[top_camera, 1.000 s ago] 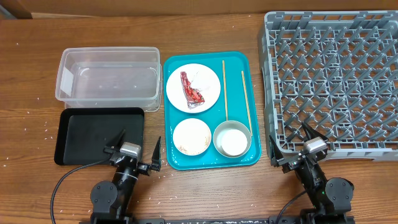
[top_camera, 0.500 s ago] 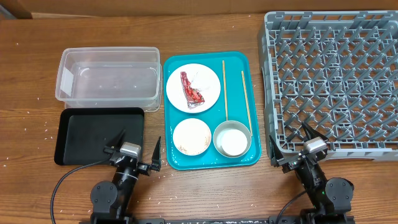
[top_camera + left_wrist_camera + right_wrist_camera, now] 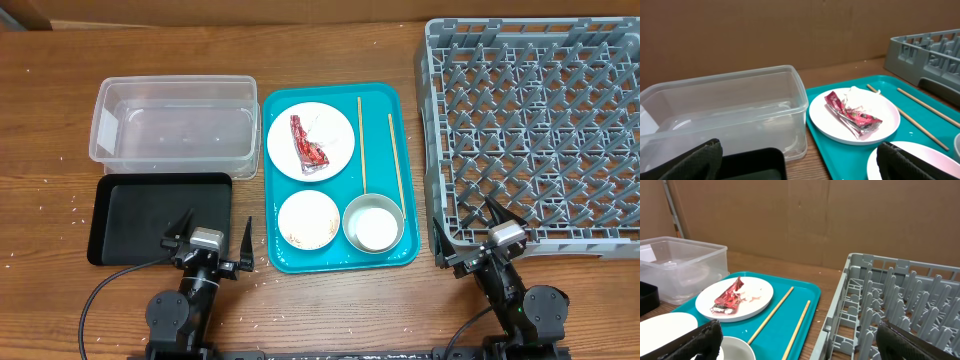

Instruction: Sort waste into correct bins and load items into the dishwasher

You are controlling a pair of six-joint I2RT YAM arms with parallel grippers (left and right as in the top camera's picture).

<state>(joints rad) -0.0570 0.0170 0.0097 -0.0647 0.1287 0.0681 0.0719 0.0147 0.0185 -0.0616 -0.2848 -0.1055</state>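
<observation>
A large white plate (image 3: 310,140) on the teal tray (image 3: 380,100) holds the red wrapper (image 3: 307,143) and a white paper wad (image 3: 856,93). A smaller plate (image 3: 308,220), a bowl (image 3: 373,223) and two chopsticks (image 3: 362,140) also lie on that tray. The clear tub (image 3: 175,120) and black tray (image 3: 150,215) are to its left, the grey dish rack (image 3: 540,130) to its right. My left gripper (image 3: 215,233) is open and empty at the black tray's near right corner. My right gripper (image 3: 468,236) is open and empty at the rack's near left corner.
Whitish grains (image 3: 72,207) are scattered on the wooden table around the black tray. A brown cardboard wall (image 3: 805,215) stands behind the table. The rack's upright pegs (image 3: 890,305) fill the right side.
My left gripper has shifted slightly to the left. Everything else is as before.
</observation>
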